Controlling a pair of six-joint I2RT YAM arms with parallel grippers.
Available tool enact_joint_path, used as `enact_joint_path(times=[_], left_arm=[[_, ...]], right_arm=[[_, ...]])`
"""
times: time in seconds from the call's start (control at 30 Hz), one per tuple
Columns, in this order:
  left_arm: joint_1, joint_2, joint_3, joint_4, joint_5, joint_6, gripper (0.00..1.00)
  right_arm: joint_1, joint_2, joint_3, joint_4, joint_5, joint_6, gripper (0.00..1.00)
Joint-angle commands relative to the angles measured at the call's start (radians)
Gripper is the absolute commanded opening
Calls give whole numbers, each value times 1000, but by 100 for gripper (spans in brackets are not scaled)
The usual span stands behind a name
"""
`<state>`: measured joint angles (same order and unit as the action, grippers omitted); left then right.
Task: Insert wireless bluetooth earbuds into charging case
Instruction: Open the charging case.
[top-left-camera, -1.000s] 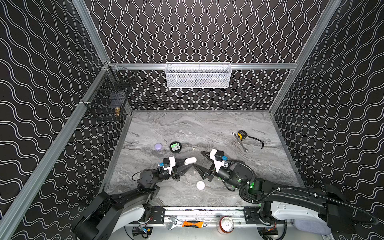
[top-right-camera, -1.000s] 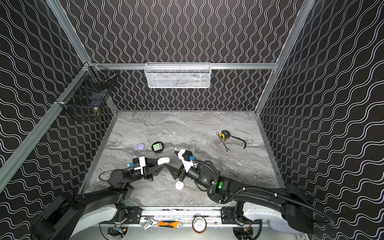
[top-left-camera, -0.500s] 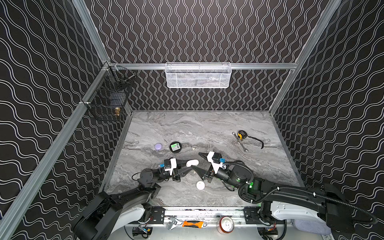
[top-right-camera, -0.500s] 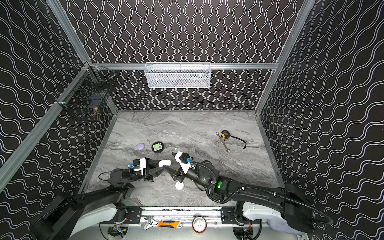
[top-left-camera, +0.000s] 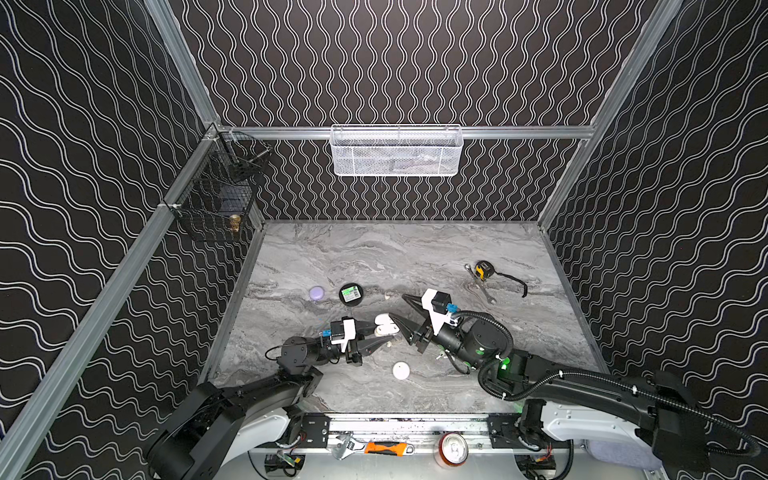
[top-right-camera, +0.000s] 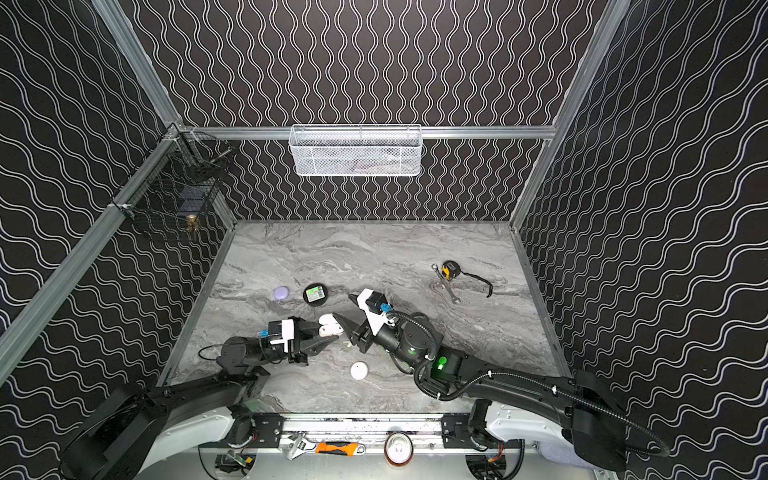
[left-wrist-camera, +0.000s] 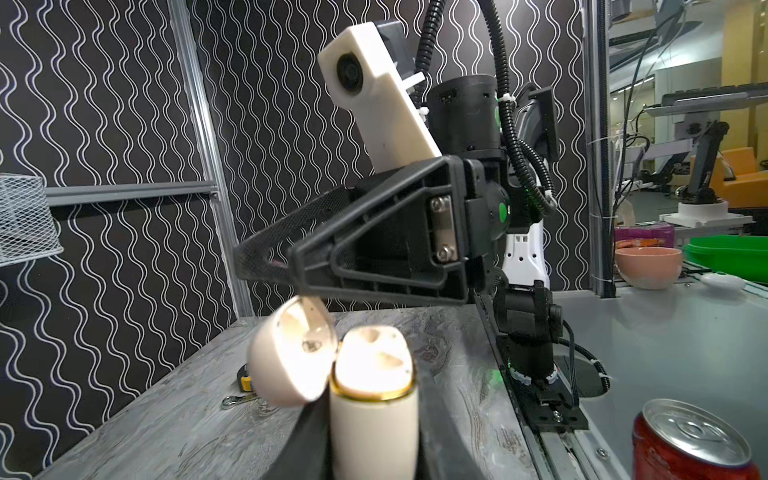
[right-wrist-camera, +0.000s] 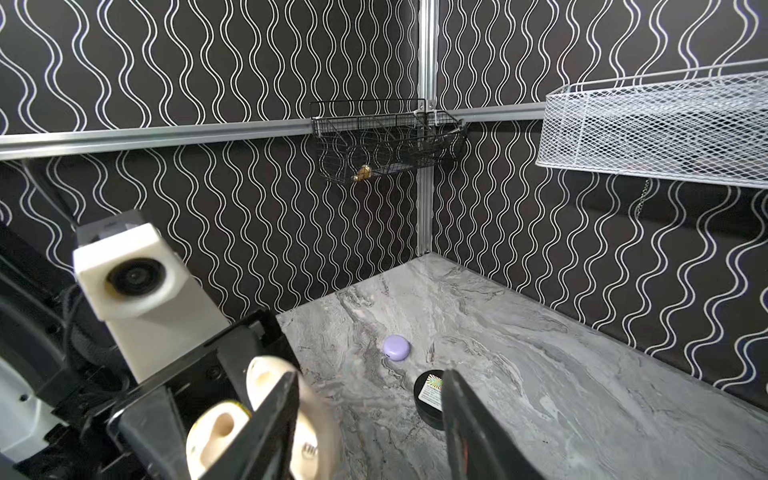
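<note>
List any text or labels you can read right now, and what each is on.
black round tin: green-and-white label, print too small to read.
cream case, lid: dark mark, too blurred to read.
red can: no lettering visible.
Nothing legible to quote anywhere.

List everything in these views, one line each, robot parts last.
charging case: 1, cream, lid open, held off the table
closed case: 1, lilac, tabletop beside the tin
tin: 1, black with green label, mid-table
round case: 1, white, near the front edge
pale speck: 1, cream, beside the tin, maybe an earbud
tape measure: 1, yellow-black, far side of the table
wrench: 1, silver, beside the tape measure
mesh basket: 1, white, rear rail
wire basket: 1, black, side wall
can: 1, red, front ledge
left gripper: black, shut on the charging case
right gripper: black, open, one finger at the lid
</note>
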<state>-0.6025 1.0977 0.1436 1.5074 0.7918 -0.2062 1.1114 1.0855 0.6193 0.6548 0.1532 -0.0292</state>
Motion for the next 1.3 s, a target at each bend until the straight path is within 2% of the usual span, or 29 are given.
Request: enact_joint_path(times=[0.0, 0.13, 0.2, 0.33, 0.43, 0.53, 0.6, 0.7, 0.8, 1.0, 1.13, 1.27], left_arm=[[-1, 12, -3, 43, -12, 5, 0], [3, 49, -7, 42, -64, -5, 0], [9, 69, -9, 43, -88, -16, 0], [39, 83, -32, 43, -162, -39, 0], [58, 90, -43, 42, -189, -53, 0], [71, 105, -50, 43, -214, -54, 0], [83, 106, -51, 42, -221, -60, 0], [91, 94, -60, 41, -225, -41, 0], [97, 85, -65, 41, -225, -32, 0], [99, 78, -59, 40, -212, -36, 0], [98, 79, -64, 40, -221, -36, 0], [98, 76, -70, 40, -235, -29, 0]], right_arm=[[-2, 11, 27, -16, 27, 55, 60], [-2, 2, 90, -124, 52, 151, 62], [-2, -14, 116, -174, 104, 223, 71], [-4, -34, 255, -420, 208, 418, 76], [-3, -26, 349, -535, 162, 562, 84], [-1, 14, 442, -578, 23, 652, 88], [-2, 51, 462, -543, -119, 674, 88], [-4, 79, 462, -526, -195, 681, 90], [-8, 73, 458, -525, -199, 666, 90], [-8, 12, 394, -480, -96, 652, 94], [-10, 69, 448, -517, -159, 644, 90], [-10, 73, 459, -533, -146, 660, 92]])
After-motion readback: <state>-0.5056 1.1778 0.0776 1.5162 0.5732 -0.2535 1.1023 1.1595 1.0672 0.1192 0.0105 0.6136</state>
